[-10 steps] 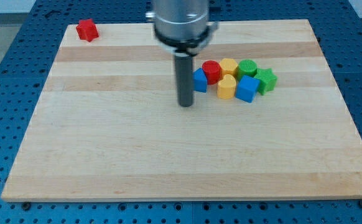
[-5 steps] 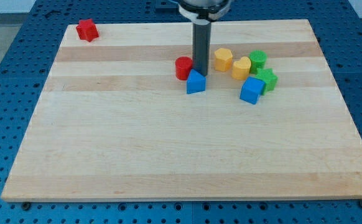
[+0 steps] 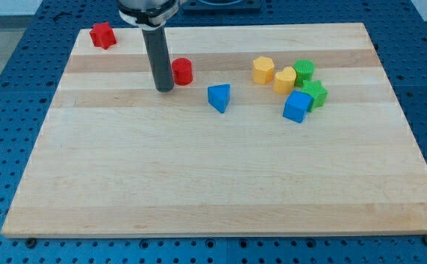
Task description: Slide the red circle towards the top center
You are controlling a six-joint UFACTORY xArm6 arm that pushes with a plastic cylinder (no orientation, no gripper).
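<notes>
Tip: my tip [image 3: 163, 89] sits just left of the red circle [image 3: 182, 71], apparently touching.
Claw: none, only a bare rod.
Circle: upper board [image 3: 199, 183], left of centre.
Why: from this side a push would send it rightward, toward centre.

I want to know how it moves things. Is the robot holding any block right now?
No, nothing is held. There is no hand, only a rod. My tip stands just left of the red circle, too close to tell if touching.
</notes>
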